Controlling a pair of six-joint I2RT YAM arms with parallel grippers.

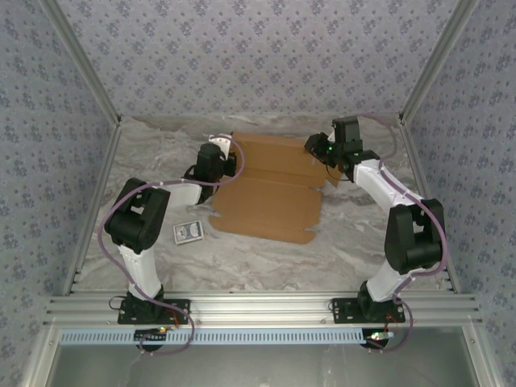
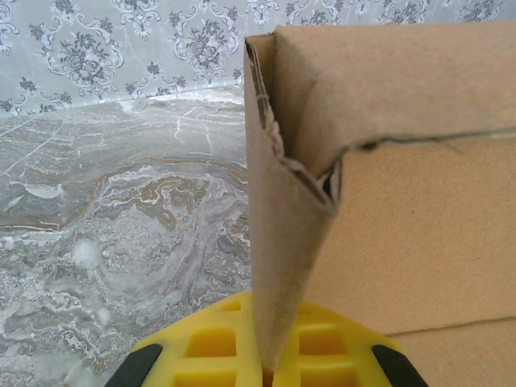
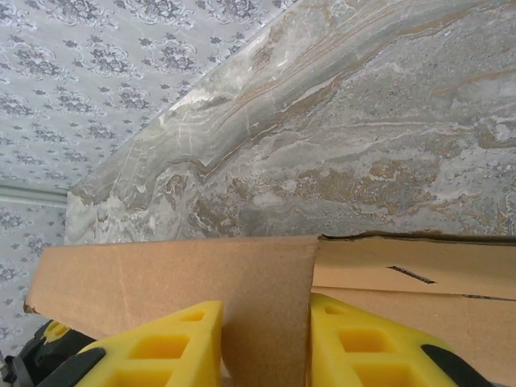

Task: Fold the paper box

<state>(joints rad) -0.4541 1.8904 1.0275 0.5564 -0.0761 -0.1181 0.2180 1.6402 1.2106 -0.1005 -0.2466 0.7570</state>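
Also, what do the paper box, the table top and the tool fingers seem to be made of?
Paper box: brown corrugated cardboard, matte; fluting shows at its cut edge. Table: grey veined, stone-like, perhaps marble or a print. Fingers of the right tool: yellow, probably moulded plastic, with recessed pockets.

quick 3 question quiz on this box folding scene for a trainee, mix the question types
1. True or false: the left gripper is shut on an upright flap of the paper box.
2. Pick one: the card packet lies (A) on top of the box, (B) on the table just left of the box, (C) propped against the back wall.
3. Fill the gap: the right gripper is at the box's far ___ corner.

Key: 1 true; 2 B; 3 right
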